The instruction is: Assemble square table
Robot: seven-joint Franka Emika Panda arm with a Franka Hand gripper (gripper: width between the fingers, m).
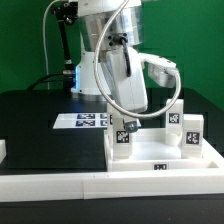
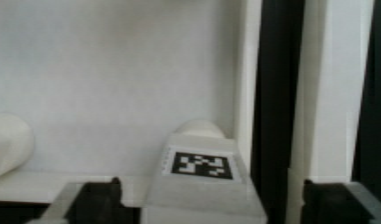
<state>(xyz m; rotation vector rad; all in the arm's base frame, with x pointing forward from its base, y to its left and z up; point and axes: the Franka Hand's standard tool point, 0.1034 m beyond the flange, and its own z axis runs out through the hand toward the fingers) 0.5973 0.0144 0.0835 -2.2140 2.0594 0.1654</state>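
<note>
Green wall behind, black table [image 1: 30,125] below; on it the marker board [image 1: 82,121] lies flat near the middle, and white rails [image 1: 60,183] run along the front edge and up the exterior view's right side. Inside that corner sits the top [image 1: 150,150], with a black gap between it and the front rail. Three legs stand upright on or near it: one [image 1: 123,137] at the top's corner toward the exterior view's left, directly beneath the gripper [image 1: 124,122], and two more, a leg [image 1: 174,119] and a leg [image 1: 191,133], toward the exterior view's right edge; whether those two are seated in holes or only standing there I cannot tell. A fourth leg is not clearly visible in the exterior view. The wrist view looks straight down the fingers [image 2: 94,203]: a tagged leg [image 2: 205,165] sits between them, its tag facing the camera, its long axis in line with the gripper's and pointing down at the top [image 2: 116,90]. The jaws stand narrowly apart, about a leg's width, and are opening around this leg; contact at the pads is hard to confirm in the blur. A rounded white shape [image 2: 6,150] at the picture's edge may be another leg. The relation that matters is vertical: the leg hangs or stands right under the hand, axis upright, at the top's corner, so my judgement is that the step in hand is seating or screwing this leg into its corner hole, which calls for keeping the axis square to the top.
</note>
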